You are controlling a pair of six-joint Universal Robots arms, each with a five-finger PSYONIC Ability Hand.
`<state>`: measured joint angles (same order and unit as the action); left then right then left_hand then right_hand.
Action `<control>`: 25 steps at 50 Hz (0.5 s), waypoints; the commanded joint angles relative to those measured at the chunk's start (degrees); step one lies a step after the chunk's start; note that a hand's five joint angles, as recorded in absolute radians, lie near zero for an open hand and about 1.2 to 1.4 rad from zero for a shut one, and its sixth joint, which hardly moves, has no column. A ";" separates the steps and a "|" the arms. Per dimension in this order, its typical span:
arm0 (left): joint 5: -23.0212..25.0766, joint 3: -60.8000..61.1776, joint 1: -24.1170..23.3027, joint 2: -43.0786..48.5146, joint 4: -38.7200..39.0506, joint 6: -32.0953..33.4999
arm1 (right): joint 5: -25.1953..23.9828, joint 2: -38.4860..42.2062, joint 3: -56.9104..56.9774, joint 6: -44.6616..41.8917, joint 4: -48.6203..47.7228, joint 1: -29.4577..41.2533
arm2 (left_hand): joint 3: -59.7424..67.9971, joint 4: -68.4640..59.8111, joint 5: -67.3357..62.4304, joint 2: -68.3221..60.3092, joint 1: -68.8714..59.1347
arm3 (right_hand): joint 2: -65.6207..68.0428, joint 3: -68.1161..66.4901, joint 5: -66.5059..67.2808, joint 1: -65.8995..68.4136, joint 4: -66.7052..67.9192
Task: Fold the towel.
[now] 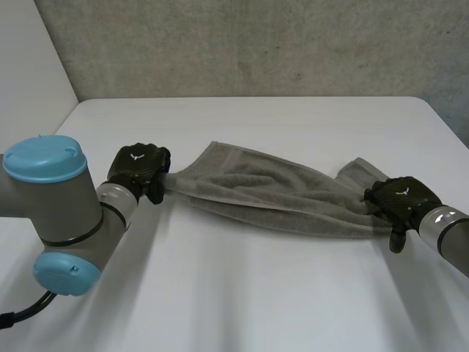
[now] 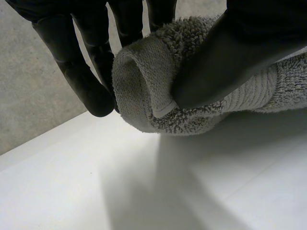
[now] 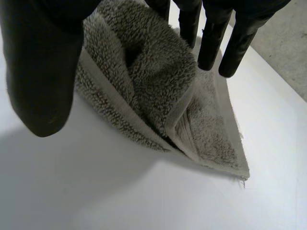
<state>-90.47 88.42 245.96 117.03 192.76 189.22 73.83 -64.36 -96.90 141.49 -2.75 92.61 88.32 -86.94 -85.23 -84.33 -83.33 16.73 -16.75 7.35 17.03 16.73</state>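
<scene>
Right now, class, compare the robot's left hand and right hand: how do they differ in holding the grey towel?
The left hand grips the grey towel at one end, the right hand is open at the opposite end. At the left hand the hem is rolled and clear of the table; past the right hand a loose corner lies flat on it. Only the left hand pinches towel between thumb and fingers.

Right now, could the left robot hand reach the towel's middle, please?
Probably not yet: the left robot hand is busy pinching an end of the grey towel; otherwise nothing blocks it.
</scene>
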 commanded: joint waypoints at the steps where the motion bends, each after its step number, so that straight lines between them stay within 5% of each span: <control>1: 0.03 -0.27 0.40 -0.05 -0.11 0.10 | 0.35 1.35 1.37 -0.08 -0.07 -0.24 | -8.32 6.94 15.23 4.33 3.33 | 14.72 -14.69 14.09 14.42 14.72; 4: 0.03 -0.71 0.84 -0.13 -0.63 0.01 | 0.87 2.84 2.60 -0.08 -0.07 -0.24 | -8.32 6.94 15.23 4.33 3.33 | 28.51 -28.48 27.89 28.21 28.51; 6: 0.03 -1.23 1.10 -0.13 -1.33 -0.08 | 1.05 3.19 3.64 0.97 -0.15 -0.32 | -8.32 6.94 15.23 4.33 3.33 | 59.13 -59.10 58.51 58.83 59.13; 8: 0.03 -1.49 1.10 -0.22 -1.68 -0.16 | 1.31 3.02 4.09 1.76 -0.50 -0.32 | -8.32 6.94 15.23 4.33 3.33 | 63.23 -63.21 62.61 62.93 63.23; 18: 0.38 -4.31 1.72 -5.76 -6.35 -4.82 | 1.23 -11.66 9.71 15.48 -0.68 0.29 | -8.32 6.94 15.23 4.33 3.33 | 63.27 -63.25 62.65 62.97 63.27; 25: 0.73 -5.19 4.88 -13.31 -8.54 -7.90 | -0.53 -12.99 20.94 17.24 14.75 2.13 | -8.32 6.94 15.23 4.33 3.33 | 63.27 -63.25 62.65 62.97 63.27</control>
<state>-89.94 83.54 248.58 108.40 185.23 183.14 74.63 -77.13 -83.31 158.27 1.33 93.31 88.36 -86.94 -85.23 -84.34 -83.34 74.76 -76.03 66.67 75.47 76.55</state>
